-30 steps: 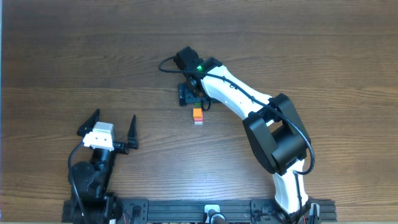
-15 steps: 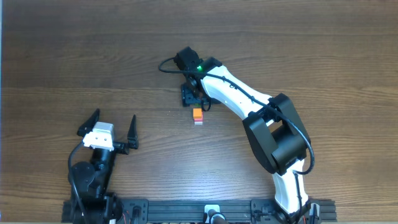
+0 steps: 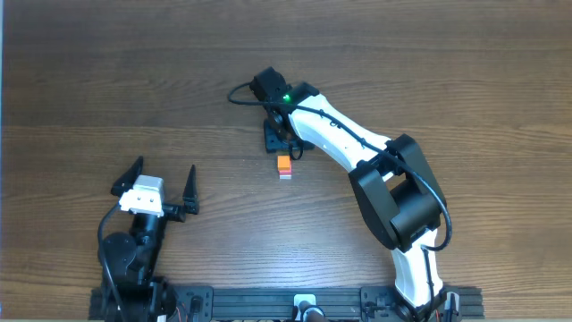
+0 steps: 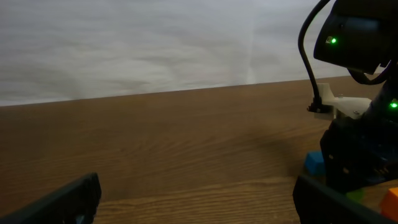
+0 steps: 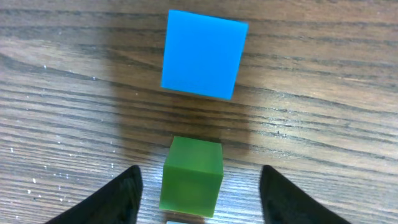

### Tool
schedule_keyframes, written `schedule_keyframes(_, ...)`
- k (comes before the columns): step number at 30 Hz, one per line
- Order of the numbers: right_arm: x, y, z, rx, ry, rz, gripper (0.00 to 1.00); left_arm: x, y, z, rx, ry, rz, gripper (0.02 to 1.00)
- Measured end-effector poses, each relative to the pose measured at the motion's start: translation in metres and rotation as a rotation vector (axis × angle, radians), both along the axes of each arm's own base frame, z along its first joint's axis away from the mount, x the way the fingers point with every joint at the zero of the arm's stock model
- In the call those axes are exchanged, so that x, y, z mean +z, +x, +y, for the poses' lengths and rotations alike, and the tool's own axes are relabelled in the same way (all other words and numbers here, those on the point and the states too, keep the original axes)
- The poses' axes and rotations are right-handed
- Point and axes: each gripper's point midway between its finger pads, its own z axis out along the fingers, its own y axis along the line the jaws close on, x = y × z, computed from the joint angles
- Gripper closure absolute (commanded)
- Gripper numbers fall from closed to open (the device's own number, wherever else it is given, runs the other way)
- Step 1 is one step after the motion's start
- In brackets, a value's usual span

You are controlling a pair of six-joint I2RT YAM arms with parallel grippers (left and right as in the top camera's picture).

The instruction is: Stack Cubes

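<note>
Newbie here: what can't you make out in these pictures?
Top view: the right pincer hides the blue plastic cube and green plastic cube under it.
Top view: the pale piece by the small orange cube is too small to identify.
Left wrist view: the edge cuts off the orange cube; the right pincer hides most of the green one.

— What do we see ahead of our left gripper (image 4: pixel 196 186)?
— Our fingers stand wide apart over the wooden table (image 4: pixel 174 143). At two o'clock we see the right gripper (image 4: pixel 357 168), with a blue cube (image 4: pixel 314 163) and an orange cube (image 4: pixel 390 200) just beside it.
</note>
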Motion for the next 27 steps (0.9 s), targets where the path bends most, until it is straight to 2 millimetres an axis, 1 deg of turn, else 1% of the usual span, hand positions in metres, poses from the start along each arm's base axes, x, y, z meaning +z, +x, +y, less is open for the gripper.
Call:
schedule_keyframes(4,0.0,0.0,0.0,0.001,0.0,0.0,0.481,0.0,0.0,0.0,0.0,0.0,0.0,0.02)
schedule_keyframes(10,-0.0019,-0.0003,-0.0002,0.001,-0.002,0.004,0.483,0.0,0.0,-0.0001,0.0,0.0,0.0,0.018)
schedule_keyframes(16,-0.0087,-0.0017,-0.0007,0.002,-0.011,0.016,0.496,0.0,0.0,0.0,0.0,0.0,0.0,0.018)
schedule_keyframes(21,-0.0089,-0.0013,0.0,0.001,-0.009,0.015,0.59,0.0,0.0,0.0,0.0,0.0,0.0,0.018)
schedule_keyframes(24,-0.0089,-0.0017,0.0007,0.001,-0.006,0.016,0.66,0.0,0.0,0.0,0.0,0.0,0.0,0.018)
schedule_keyframes(25,-0.0089,-0.0017,0.0007,0.001,-0.006,0.016,0.7,0.0,0.0,0.0,0.0,0.0,0.0,0.018)
schedule_keyframes(27,-0.0089,-0.0022,0.0014,0.001,-0.004,0.018,0.715,0.0,0.0,-0.0001,0.0,0.0,0.0,0.02)
